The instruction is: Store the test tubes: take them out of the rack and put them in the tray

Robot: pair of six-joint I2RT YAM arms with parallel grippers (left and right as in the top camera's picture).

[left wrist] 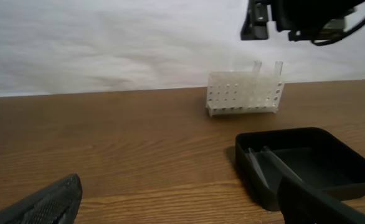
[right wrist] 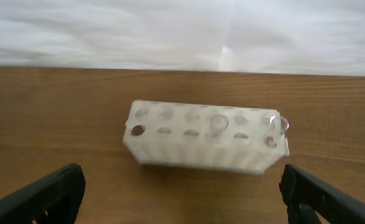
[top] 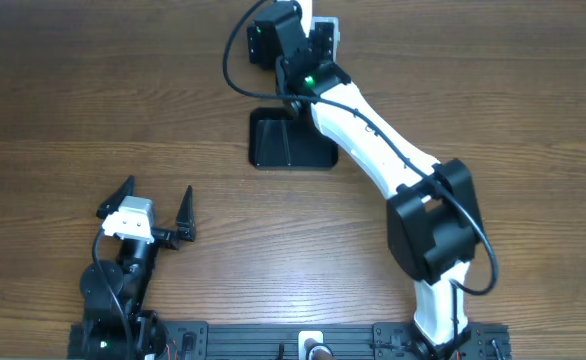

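The white test tube rack stands at the table's far edge, with two clear tubes upright in it near one end. My right gripper hangs open above and just in front of the rack, with nothing between its fingers. In the left wrist view the same rack stands beyond the black tray, and a pale divider runs inside the tray. My left gripper is open and empty near the front left of the table.
A pale wall rises right behind the rack. In the top view the tray lies just in front of the rack, partly under the right arm. Bare wood stretches between the left gripper and the tray.
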